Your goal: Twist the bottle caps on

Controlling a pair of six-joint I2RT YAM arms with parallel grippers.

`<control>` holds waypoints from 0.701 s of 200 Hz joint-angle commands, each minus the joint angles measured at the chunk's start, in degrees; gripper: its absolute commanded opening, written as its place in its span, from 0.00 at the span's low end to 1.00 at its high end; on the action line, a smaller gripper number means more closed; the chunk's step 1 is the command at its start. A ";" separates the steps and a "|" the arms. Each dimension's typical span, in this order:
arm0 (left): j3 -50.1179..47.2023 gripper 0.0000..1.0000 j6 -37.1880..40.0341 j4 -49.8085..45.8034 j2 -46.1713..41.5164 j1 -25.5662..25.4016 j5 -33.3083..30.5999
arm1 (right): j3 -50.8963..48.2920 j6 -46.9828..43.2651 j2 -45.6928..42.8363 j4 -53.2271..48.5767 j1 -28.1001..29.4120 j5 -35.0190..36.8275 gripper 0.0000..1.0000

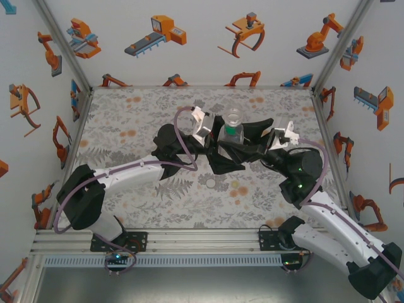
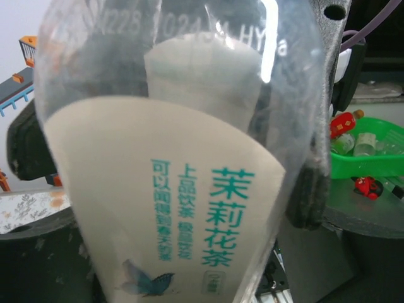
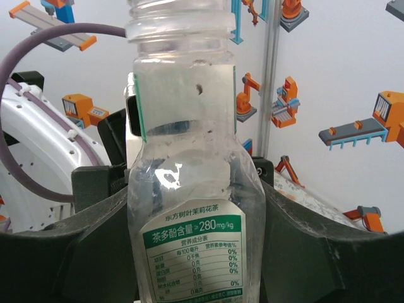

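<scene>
A slim clear bottle (image 1: 233,126) with a green-and-white label is held upright high above the table, its threaded mouth (image 3: 177,22) bare, with no cap on it. My right gripper (image 1: 254,142) comes in from the right; in its wrist view (image 3: 196,246) both dark fingers (image 3: 303,246) press the bottle's body (image 3: 189,189). My left gripper (image 1: 214,140) reaches from the left. Its wrist view has the bottle's label (image 2: 183,208) very close, and the fingers (image 2: 309,189) lie at both sides, with the gripper (image 2: 170,170) still closing round it. A small white cap (image 1: 210,184) lies on the table in front.
The patterned table mat (image 1: 126,120) is walled by white panels with robot pictures, and aluminium posts (image 1: 334,44) stand at the corners. A green tray (image 2: 372,158) holding small items shows in the left wrist view at the right. Both arms meet at the bottle.
</scene>
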 commanded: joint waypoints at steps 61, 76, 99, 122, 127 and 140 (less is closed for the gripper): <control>1.40 0.52 1.01 1.60 -0.69 -0.35 -0.47 | -0.72 1.14 -1.26 2.83 0.69 0.48 0.30; 1.19 0.50 1.56 0.89 -0.87 -0.34 -0.66 | -0.81 1.14 -1.51 2.69 0.69 0.61 0.31; 0.53 0.50 3.34 -1.73 -1.71 -0.26 -1.65 | -0.66 0.83 -2.09 1.83 0.69 1.08 0.43; -0.25 0.48 6.35 -6.69 -3.27 -0.08 -4.25 | -0.29 -0.52 -3.06 -1.12 0.64 1.70 0.58; -0.30 0.47 7.04 -8.00 -3.75 0.00 -4.82 | -0.16 -0.92 -3.34 -2.02 0.69 1.86 0.60; -0.96 0.46 8.94 -10.98 -5.02 0.23 -6.36 | 0.20 -2.10 -4.19 -4.73 0.69 2.48 0.63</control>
